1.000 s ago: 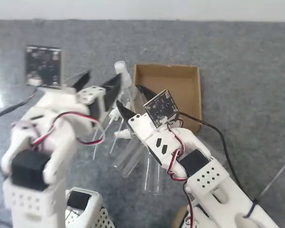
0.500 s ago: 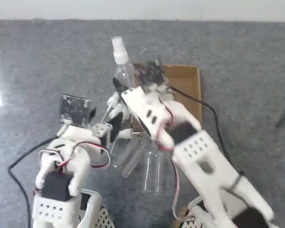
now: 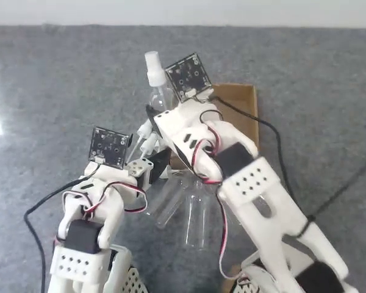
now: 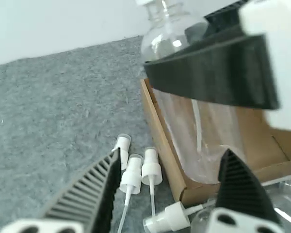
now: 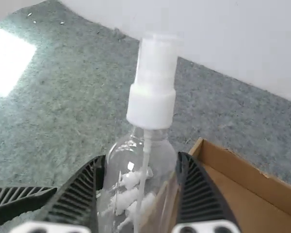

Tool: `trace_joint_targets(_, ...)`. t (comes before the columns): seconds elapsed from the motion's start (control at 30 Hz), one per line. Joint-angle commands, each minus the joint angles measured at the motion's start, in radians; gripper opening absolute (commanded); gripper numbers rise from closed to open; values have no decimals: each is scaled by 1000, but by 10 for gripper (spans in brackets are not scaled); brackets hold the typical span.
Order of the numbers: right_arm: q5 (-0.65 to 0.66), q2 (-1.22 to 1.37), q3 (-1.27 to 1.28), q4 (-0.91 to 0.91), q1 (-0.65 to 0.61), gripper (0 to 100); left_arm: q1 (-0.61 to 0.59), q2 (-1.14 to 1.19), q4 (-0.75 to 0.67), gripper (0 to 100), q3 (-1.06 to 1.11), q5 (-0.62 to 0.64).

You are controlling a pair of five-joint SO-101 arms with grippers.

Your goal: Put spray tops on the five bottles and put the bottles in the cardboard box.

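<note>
Your right gripper (image 5: 139, 204) has lifted the capped bottle (image 3: 160, 97), clenched around it; your left gripper (image 4: 169, 194) has drawn back, spread wide, spray tops (image 4: 136, 174) just ahead.

- No text, label, number or sign can be read on the bottle (image 5: 136, 167), the box (image 3: 241, 104) or the spray tops (image 4: 136, 174).
- Marks on the boards (image 3: 110, 148) are too small to read.
</note>
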Motion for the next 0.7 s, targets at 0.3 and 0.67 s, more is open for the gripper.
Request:
trace_joint_targets(0.3,-9,-203,11,48,-8,6,-11,-6,-21,297,-4,-11)
trace_joint_targets(0.67,64,-10,34,-269,122,6,-187,-15,-18,212,-7,-9)
